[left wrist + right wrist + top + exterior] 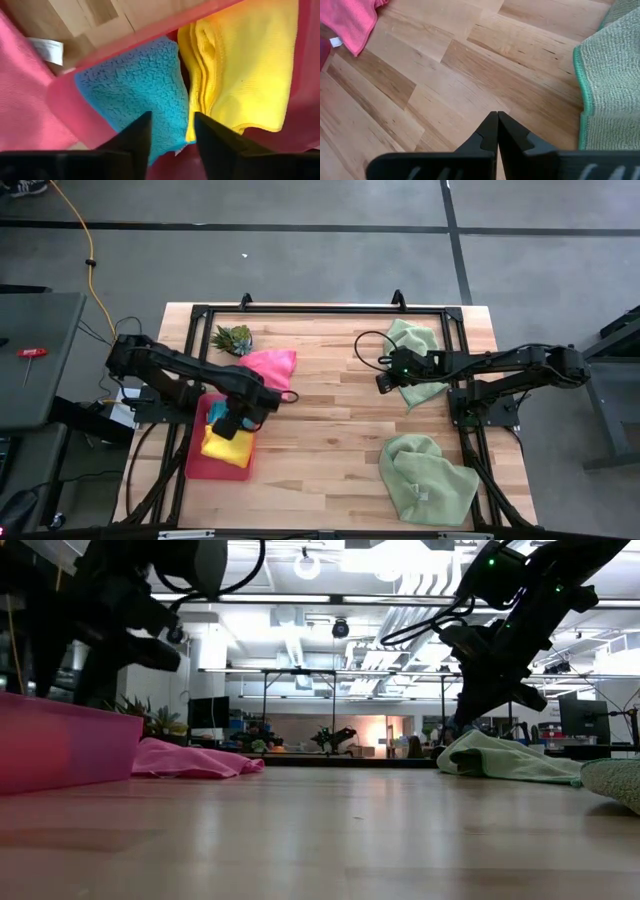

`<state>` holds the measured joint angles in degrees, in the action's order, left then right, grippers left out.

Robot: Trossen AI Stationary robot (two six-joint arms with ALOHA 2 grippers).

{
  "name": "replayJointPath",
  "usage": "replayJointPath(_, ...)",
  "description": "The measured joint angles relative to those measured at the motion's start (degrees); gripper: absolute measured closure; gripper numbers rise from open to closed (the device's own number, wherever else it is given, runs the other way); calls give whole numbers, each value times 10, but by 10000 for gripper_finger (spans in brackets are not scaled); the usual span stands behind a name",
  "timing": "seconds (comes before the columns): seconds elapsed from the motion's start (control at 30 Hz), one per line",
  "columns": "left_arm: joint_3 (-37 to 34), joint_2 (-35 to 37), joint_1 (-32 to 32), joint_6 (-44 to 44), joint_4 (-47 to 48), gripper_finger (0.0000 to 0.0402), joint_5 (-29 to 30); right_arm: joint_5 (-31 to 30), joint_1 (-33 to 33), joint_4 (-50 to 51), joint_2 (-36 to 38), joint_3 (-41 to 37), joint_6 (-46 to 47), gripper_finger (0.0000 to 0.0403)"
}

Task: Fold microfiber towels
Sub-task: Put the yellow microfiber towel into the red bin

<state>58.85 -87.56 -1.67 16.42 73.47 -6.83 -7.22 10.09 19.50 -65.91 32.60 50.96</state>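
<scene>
1. Left gripper (170,135) hangs over the pink tray (196,460) at the tabletop's (330,450) left-front; jaws spread apart w/ a clear gap, nothing pinched between them.
2. Teal towel (135,95) lies in the tray right under/ahead of those jaws; whether the tips touch it, can't tell. Yellow towel (245,65) sits folded in the tray, touching the teal one on its side.
3. In the high view the yellow towel (228,448) shows under the left arm, teal just a sliver at the gripper.
4. Hot pink towel (270,367) lies crumpled on the tabletop just beyond the tray, next to a small spiky plant (233,337).
5. Right gripper (497,131) is above bare wood near the tabletop's right-rear; jaws pressed together, holding nothing.
6. One pale green towel (415,360) lies under/beside the right arm, its edge just beside the shut jaws but apart from them in the right wrist view.
7. Second pale green towel (428,478) is bunched at the right-front corner, well apart from both grippers.
</scene>
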Motion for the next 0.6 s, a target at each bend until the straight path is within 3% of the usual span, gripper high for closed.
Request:
replayJointPath(0.1,0,11,2,4,-7,360,-2,0,0,1,0,0,0,400)
replayJointPath(0.17,-6,19,2,-5,-19,390,-15,-1,0,2,0,0,0,400)
replayJointPath(0.4,-84,25,2,-32,-28,399,-19,-7,0,10,0,0,0,400)
replayJointPath(0.6,-103,25,2,-76,-48,401,-44,-7,0,12,0,0,0,400)
